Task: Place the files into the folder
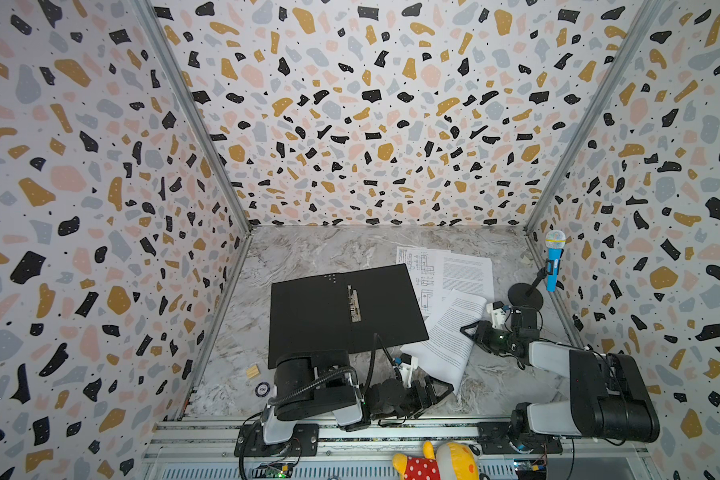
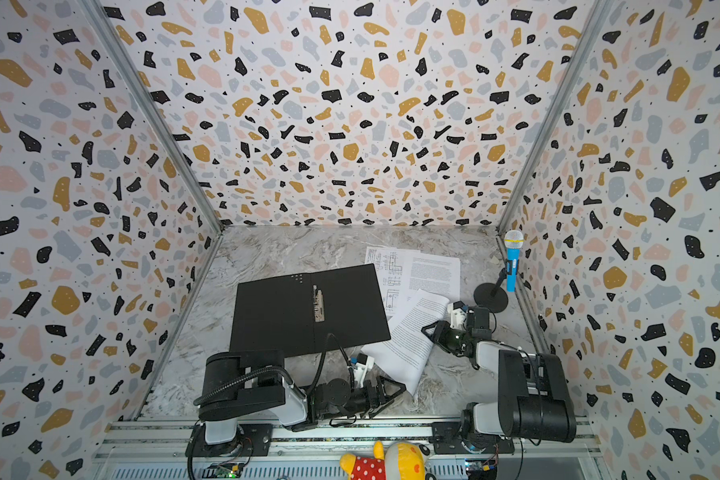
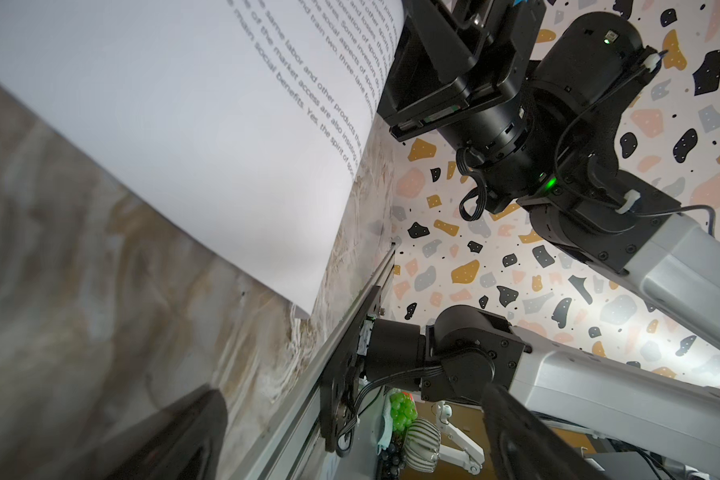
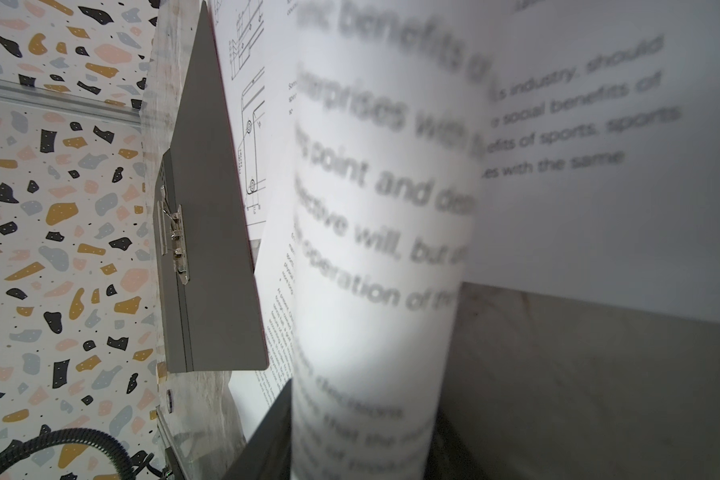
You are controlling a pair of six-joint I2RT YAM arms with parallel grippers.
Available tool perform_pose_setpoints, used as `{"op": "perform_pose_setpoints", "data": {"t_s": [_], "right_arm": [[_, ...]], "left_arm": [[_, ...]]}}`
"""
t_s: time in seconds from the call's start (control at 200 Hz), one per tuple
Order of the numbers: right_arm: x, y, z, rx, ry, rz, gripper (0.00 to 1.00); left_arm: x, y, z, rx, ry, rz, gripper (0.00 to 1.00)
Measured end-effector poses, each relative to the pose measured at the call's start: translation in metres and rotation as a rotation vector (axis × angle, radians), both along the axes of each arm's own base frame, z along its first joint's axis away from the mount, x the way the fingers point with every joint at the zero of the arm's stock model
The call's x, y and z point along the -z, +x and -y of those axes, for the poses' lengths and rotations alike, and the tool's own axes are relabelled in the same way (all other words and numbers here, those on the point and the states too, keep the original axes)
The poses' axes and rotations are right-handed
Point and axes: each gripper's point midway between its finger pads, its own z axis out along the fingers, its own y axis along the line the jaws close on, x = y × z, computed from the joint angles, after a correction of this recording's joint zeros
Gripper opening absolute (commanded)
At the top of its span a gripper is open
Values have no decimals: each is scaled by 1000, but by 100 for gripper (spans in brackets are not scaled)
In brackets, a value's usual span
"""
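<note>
Right of the folder, the curled text sheet slants between both claws; left claw stands wide, empty; right claw touches its edge, grip I cannot tell.

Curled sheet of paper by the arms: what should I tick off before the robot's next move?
1. Folder lies open, inside up: ok.
2. Metal clip clear of paper: ok.
3. Curled sheet bowed up off the table: ok.
4. Right tool gripping that sheet: cannot tell.
5. Left tool open: ok.
6. Drawing sheet inside folder: not ok, lies outside.
</note>
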Motion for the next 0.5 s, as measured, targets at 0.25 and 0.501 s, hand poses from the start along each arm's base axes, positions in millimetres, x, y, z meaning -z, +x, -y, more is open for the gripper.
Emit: {"op": "perform_pose_setpoints", "data": {"t_s": [0.25, 0.501], "right_arm": [[0, 0, 0, 1, 1, 13, 43], [0, 0, 1, 8, 3, 21, 43]], "left_arm": [[-5, 9, 18, -42, -89, -38, 93], [-8, 18, 18, -99, -138, -69, 92]]}}
